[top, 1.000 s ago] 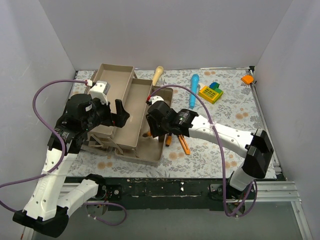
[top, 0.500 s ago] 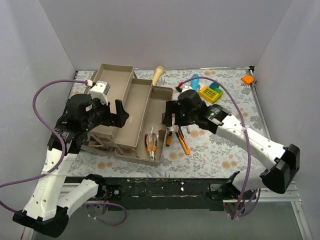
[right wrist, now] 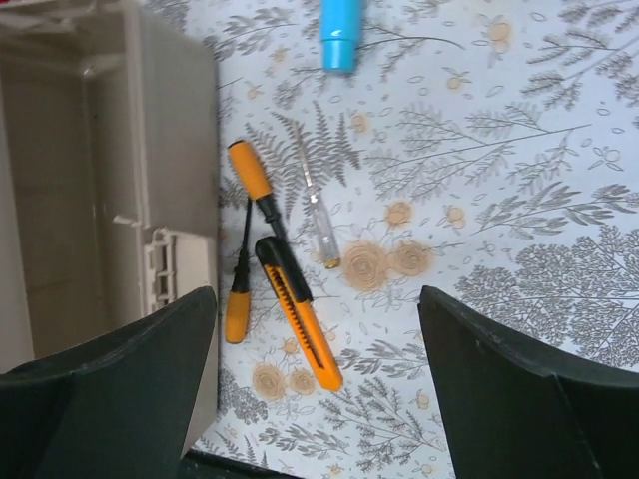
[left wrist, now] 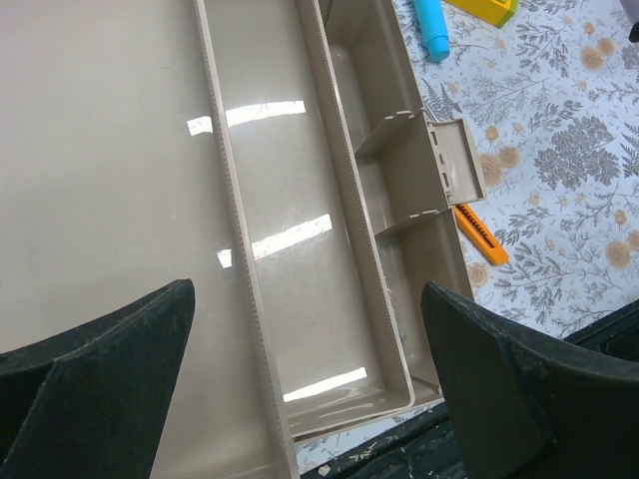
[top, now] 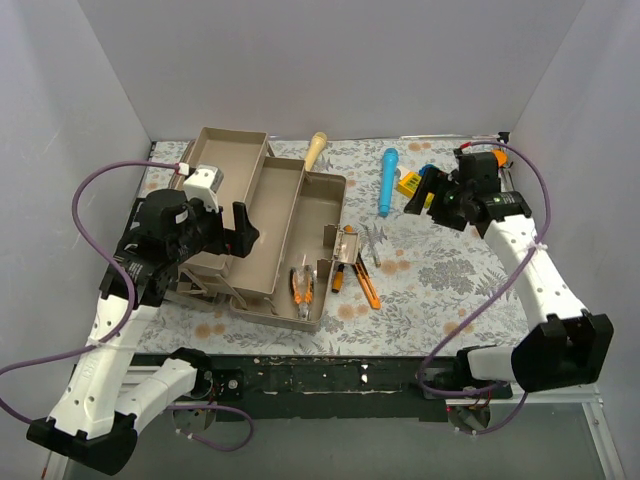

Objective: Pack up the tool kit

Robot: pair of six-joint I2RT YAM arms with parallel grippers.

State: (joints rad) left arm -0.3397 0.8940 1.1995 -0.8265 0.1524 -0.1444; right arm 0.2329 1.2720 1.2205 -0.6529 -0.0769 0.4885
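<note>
- Pliers [top: 303,285] lie in the open toolbox [top: 326,192]; screwdrivers [right wrist: 250,172] lie just beside it.
- Right gripper [top: 430,192] hangs spread and empty; left gripper [top: 238,228] gapes above the toolbox.
- Likely next: the right gripper moves on toward the back-right corner.

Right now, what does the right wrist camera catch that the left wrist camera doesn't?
Only the right wrist view shows the orange-and-black screwdriver and the slim clear-handled screwdriver. Only the left wrist view looks down into the long tan trays and catches a corner of the yellow block. Both show the floral cloth, one end of the blue cylinder, the orange utility knife, and the edge of the toolbox with its latch.
</note>
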